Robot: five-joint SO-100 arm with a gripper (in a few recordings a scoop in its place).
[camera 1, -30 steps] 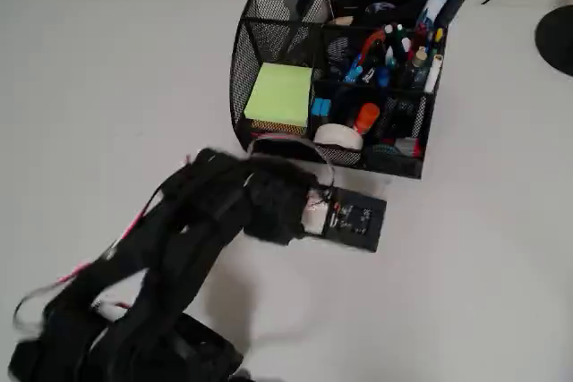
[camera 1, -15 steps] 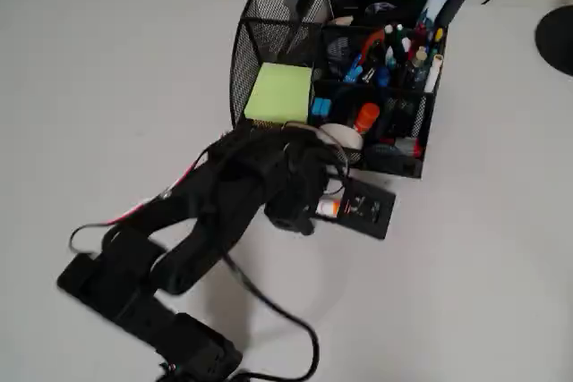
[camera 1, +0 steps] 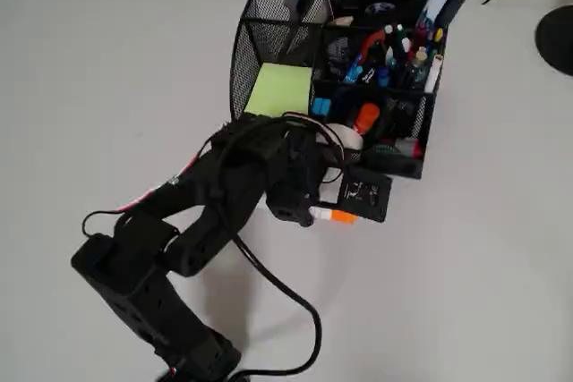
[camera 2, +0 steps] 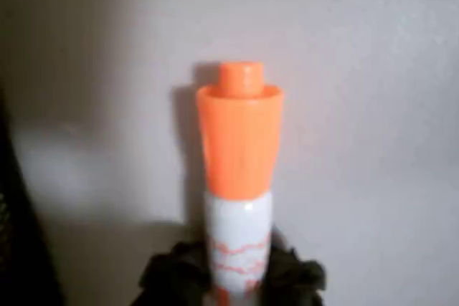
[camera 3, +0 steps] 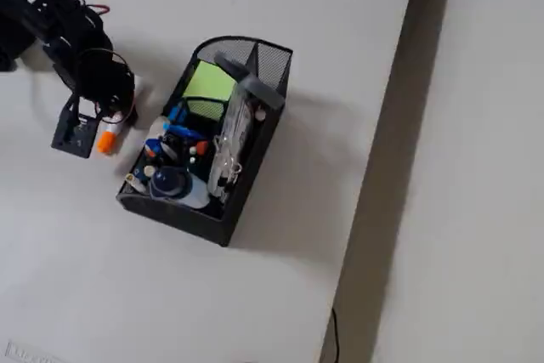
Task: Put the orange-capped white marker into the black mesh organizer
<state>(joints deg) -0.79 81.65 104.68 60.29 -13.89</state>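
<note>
Overhead view: camera above table, looking down at slight slant, medium range; black mesh organizer near top centre, arm entering from lower left.

Fixed view: higher and farther, looking down from another side; scene appears rotated, black mesh organizer left of centre, table edge running down right part of picture.

Wrist view: rides on gripper, very close, facing along orange-capped white marker toward bare table.

Shared: overhead and fixed views both take in organizer, arm, marker's orange cap.
</note>
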